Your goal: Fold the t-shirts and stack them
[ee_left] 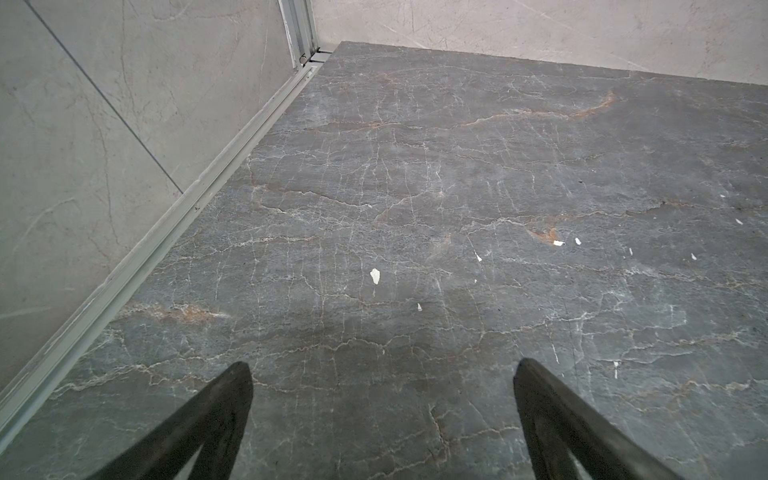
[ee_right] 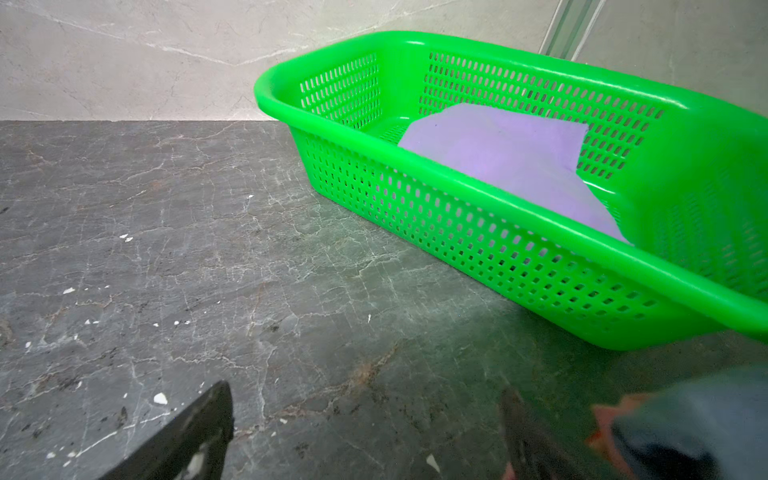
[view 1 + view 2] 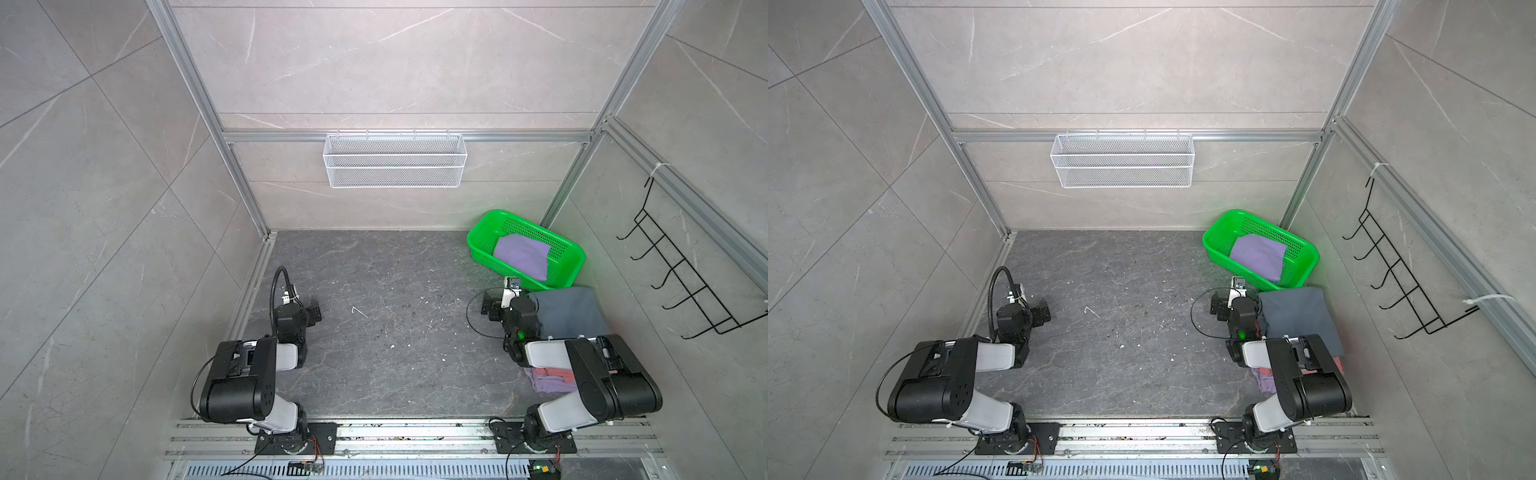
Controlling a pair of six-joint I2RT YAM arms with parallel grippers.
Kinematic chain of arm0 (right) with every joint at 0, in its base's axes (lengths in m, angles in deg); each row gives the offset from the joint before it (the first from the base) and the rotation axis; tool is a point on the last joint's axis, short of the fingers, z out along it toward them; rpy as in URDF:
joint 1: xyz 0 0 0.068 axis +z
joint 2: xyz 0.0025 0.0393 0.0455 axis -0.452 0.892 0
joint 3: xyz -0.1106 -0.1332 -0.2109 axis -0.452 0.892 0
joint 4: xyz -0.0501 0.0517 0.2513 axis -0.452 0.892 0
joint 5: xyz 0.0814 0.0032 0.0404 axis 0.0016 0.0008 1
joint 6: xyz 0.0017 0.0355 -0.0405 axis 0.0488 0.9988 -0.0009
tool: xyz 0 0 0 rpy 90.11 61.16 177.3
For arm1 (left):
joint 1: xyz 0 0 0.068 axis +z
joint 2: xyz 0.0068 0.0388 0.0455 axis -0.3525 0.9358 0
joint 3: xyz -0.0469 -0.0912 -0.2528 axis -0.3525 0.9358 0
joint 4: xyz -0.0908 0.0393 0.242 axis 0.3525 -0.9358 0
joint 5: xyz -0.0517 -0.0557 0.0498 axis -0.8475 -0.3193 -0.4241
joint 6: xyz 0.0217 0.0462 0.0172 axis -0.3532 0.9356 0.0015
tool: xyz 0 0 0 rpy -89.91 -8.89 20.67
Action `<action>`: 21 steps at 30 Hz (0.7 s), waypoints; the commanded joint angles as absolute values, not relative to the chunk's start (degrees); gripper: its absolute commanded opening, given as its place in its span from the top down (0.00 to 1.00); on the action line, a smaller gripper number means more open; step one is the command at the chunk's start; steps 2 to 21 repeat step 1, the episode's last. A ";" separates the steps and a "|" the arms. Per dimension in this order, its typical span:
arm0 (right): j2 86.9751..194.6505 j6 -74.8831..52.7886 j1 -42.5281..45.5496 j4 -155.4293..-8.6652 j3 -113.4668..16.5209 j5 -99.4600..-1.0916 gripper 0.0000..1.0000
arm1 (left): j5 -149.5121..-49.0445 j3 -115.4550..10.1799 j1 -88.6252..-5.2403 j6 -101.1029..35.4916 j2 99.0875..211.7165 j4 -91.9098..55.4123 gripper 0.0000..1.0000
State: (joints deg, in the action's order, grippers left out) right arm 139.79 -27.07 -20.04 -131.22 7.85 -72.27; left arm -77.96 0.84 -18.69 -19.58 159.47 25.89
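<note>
t-shirts [image 3: 569, 307] piled under right arm [image 3: 598, 374] | lavender shirt [image 3: 521, 255] in basket [image 3: 540, 235] | left hand [image 1: 382, 363], right hand [image 2: 365, 390] spread, empty

Slate blue-grey t-shirt [image 3: 569, 311] [image 2: 698, 419]: folded to a flat rectangle, topmost of a stack on the bench [image 3: 374, 332], just beside the right tool [image 2: 365, 390] on its outer side. Salmon-pink t-shirt [image 3: 548, 371] and lavender t-shirt [image 3: 544, 385]: lower in the stack, only rumpled edges showing behind the tool, toward its arm's base. Second lavender t-shirt [image 3: 521, 255] [image 2: 511, 166]: lying loosely in the green basket [image 3: 482, 239] ahead of the tool and to its right.
</note>
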 commanded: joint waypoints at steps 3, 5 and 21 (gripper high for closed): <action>139.83 -27.42 -19.93 -132.16 7.86 -72.28 0.00 | -77.00 -0.31 -18.73 -19.15 159.13 27.63 0.00; 139.83 -27.42 -19.93 -132.16 7.86 -72.28 0.00 | -77.00 -0.31 -18.73 -19.15 159.13 27.63 0.00; 139.83 -27.42 -19.93 -132.16 7.86 -72.28 0.00 | -77.00 -0.31 -18.73 -19.15 159.13 27.63 0.00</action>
